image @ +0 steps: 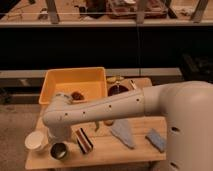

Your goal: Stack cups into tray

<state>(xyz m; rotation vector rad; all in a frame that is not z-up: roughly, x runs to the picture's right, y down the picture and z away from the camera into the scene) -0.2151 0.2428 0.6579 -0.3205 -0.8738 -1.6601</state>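
The yellow-orange tray [56,80] stands at the back left of the wooden table. The white ribbed cup [36,141] stands upright at the front left corner. The grey metal tumbler [59,151] stands just right of it, near the front edge. The light-green cup is hidden or out of view. My white arm reaches across the table from the right and bends down at the left. My gripper [60,141] hangs from its end directly above the tumbler, mostly covered by the wrist.
A dark red round dish [119,90] sits right of the tray. A small brown item [77,95] lies in the tray. A dark striped object [84,140] lies right of the tumbler, a grey-blue cloth [122,132] and a blue sponge [156,140] further right.
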